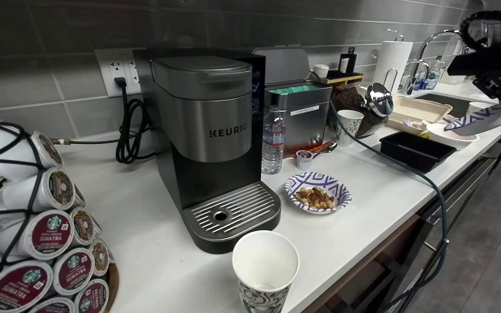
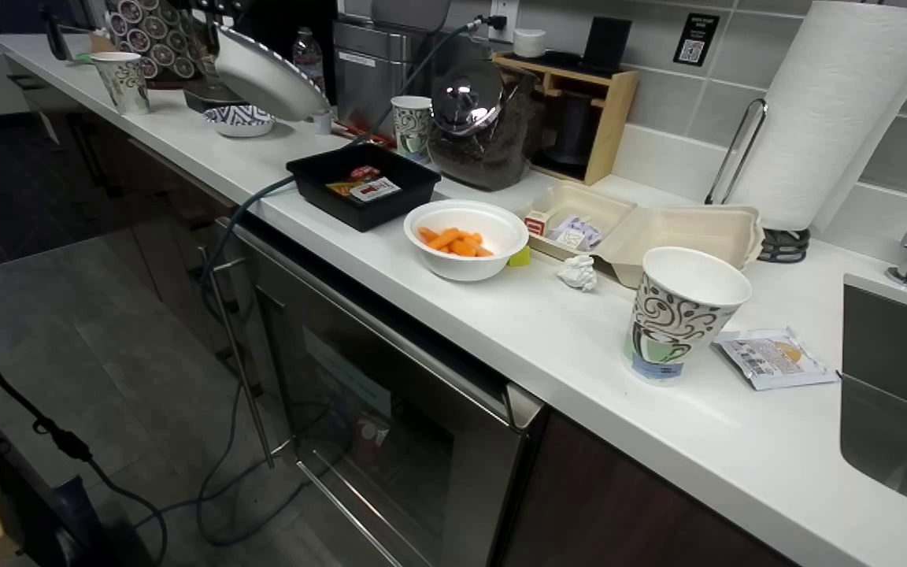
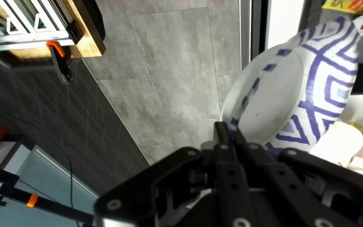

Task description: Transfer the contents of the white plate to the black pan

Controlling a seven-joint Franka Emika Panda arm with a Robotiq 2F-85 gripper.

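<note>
The gripper (image 3: 231, 135) pinches the rim of the tilted, blue-patterned white plate (image 3: 273, 94), which hangs in an exterior view at eleven o'clock from the black pan (image 2: 323, 195); the pan sits on the counter (image 2: 556, 327), packets (image 2: 375, 189) inside, with a white bowl (image 2: 461, 269) of carrots (image 2: 461, 243) at four o'clock

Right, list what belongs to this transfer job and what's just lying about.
For the job:
black claw
round white plate with blue pattern, gripped and tilted
rectangular black pan
coloured packets inside it, probably the plate's contents

Lying about:
round white bowl of orange carrots
crumpled white wad
silver-and-black Keurig coffee machine
</note>
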